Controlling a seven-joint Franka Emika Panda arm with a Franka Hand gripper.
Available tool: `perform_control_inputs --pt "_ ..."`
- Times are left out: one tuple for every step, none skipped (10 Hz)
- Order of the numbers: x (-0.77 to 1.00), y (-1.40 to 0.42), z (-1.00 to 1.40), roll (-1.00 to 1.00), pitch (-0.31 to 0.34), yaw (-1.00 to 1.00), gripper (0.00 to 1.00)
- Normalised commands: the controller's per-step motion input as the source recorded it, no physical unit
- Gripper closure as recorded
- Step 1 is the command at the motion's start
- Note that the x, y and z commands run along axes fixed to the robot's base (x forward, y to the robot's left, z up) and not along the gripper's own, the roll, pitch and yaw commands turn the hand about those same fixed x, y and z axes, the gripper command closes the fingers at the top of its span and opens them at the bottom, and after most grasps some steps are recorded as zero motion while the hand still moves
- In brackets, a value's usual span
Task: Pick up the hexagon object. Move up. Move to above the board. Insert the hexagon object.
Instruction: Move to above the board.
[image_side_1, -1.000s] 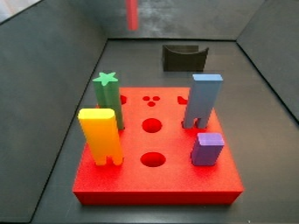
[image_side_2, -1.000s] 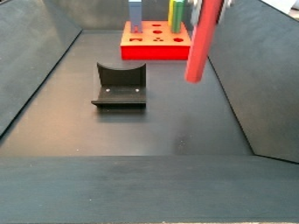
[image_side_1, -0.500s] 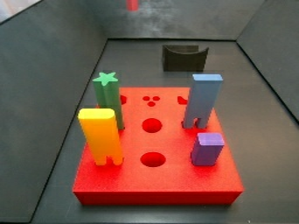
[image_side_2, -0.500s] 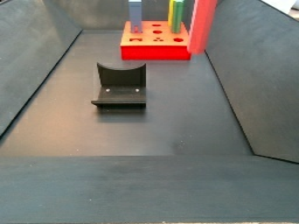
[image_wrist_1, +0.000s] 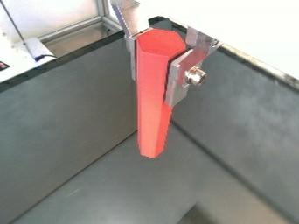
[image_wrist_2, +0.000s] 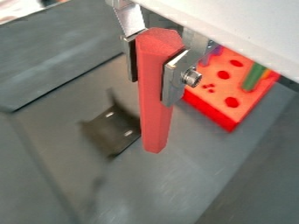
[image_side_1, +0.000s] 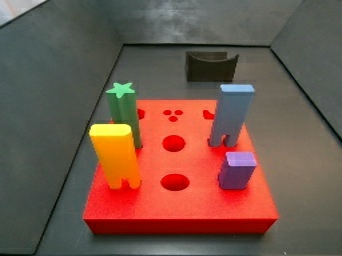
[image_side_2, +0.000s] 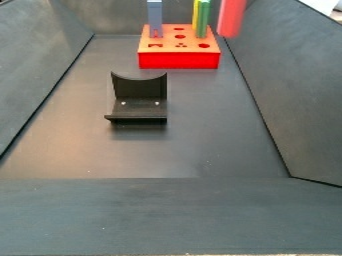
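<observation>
Across the dark tabletop (image_side_2: 160, 150) the board (image_side_2: 179, 58) lies at the far end, carrying coloured pegs, with the fixture (image_side_2: 136, 98) nearer the middle. High over the floor, the hand (image_wrist_1: 159, 61) grips the hexagon (image_wrist_1: 153, 96) between its silver fingers (image_wrist_1: 184, 74), clamped near the rod's top, so the long axis hangs straight down below the hand. In a wrist view the board (image_wrist_2: 228, 92) sits off to one side of the hexagon (image_wrist_2: 156, 92), not beneath it, and the fixture (image_wrist_2: 114, 131) lies below. By my judgement the carry must go sideways toward the board, keeping the rod upright.
</observation>
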Motion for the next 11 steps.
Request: perform_control_inputs --pt "0.16 -1.00 0.05 0.02 0.285 -0.23 1.00" --pt "0.16 -1.00 0.06 -0.02 0.248 -0.16 1.00" --pt "0.17 -1.00 0.06 -0.02 0.178 -0.04 1.00" --pt "0.18 -1.00 0.06 -0.02 0.151 0.00 1.00" --pt "0.19 -1.00 0.06 -0.03 0.136 0.00 1.00" --pt "0.19 -1.00 0.06 -0.01 0.124 0.01 1.00" --pt "0.20 -1.00 0.07 0.00 0.124 0.01 1.00" --pt "0.21 -1.00 0.07 -0.01 0.128 0.01 1.00" --pt "0.23 -1.00 0.08 0.00 0.142 0.01 1.00" --pt "0.26 -1.00 0.08 0.01 0.154 0.01 1.00" --pt "0.28 -1.00 0.09 0.01 0.160 0.01 1.00"
